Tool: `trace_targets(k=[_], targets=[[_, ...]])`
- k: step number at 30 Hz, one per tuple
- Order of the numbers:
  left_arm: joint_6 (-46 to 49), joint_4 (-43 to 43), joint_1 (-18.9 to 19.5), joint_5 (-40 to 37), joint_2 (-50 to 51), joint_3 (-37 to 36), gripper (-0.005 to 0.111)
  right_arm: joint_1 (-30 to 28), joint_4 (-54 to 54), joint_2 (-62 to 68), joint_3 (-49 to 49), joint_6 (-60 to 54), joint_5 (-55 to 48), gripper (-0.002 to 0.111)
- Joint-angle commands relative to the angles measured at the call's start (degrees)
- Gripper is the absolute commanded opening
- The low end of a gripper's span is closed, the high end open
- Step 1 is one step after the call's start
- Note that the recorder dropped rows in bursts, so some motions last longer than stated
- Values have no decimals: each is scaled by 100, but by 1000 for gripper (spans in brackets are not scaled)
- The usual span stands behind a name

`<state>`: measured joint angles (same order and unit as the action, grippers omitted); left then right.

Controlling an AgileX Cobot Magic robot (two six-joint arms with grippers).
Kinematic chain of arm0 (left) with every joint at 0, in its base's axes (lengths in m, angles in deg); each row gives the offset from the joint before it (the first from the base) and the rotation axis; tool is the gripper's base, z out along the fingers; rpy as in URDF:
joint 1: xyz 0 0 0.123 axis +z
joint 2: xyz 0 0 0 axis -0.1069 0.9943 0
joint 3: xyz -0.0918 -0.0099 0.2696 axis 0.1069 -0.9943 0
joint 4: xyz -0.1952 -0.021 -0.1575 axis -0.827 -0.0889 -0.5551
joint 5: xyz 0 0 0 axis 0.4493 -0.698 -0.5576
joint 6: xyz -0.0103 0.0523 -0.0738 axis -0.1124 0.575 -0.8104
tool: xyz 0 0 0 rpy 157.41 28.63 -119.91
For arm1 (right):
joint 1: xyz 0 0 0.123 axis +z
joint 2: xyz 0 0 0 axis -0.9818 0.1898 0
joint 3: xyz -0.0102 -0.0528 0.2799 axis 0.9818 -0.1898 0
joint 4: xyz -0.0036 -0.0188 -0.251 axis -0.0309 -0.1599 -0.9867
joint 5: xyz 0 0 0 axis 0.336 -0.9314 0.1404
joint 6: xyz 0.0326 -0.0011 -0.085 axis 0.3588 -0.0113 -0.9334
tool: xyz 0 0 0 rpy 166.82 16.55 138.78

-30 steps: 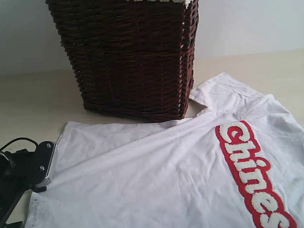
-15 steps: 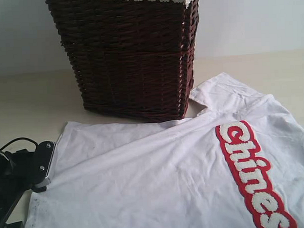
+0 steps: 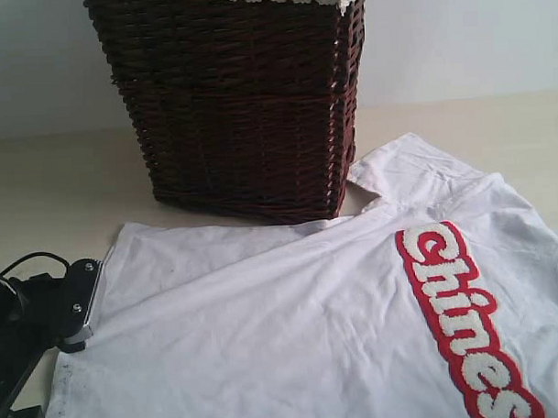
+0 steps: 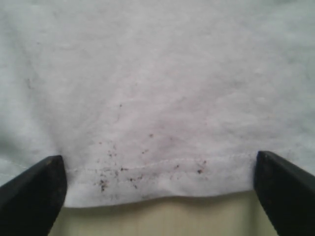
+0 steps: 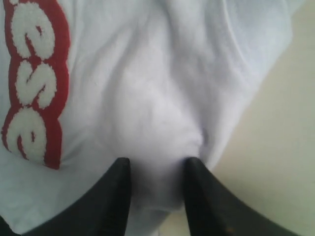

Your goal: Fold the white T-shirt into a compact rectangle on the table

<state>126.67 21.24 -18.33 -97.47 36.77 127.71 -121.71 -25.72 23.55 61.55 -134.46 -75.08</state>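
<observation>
**A:** where's the shirt (image 3: 292, 328) at rn?

**B:** spread out front-up on the table (image 3: 58, 189), red-edged lettering (image 3: 462, 317) showing. its far edge lies just beside the foot of the basket (image 3: 239, 109).

**A:** and the claws?

**B:** right claw (image 5: 157, 164) is pinching a bunched-up fold of shirt near its edge, with cloth puffed up between the jaws. left claw (image 4: 157, 164) is spread wide, one fingertip on either side of a stretch of hem with little dark specks (image 4: 115, 172) on it. can't tell if it touches the cloth.
</observation>
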Motion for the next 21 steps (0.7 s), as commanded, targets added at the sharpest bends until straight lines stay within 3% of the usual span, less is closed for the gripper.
trace_targets(k=[1, 4, 15, 21], targets=[[-148, 200, 22, -174, 188, -122, 100, -6, 4, 23, -23, -129, -23, 18], [-148, 200, 22, -174, 188, -122, 100, -6, 96, 23, -23, -242, -23, 0], [-148, 200, 22, -174, 188, -122, 100, -6, 1136, -869, -23, -889, -1412, 0], [-148, 200, 22, -174, 188, -122, 100, 212, 1392, -1231, -23, -888, -981, 0]])
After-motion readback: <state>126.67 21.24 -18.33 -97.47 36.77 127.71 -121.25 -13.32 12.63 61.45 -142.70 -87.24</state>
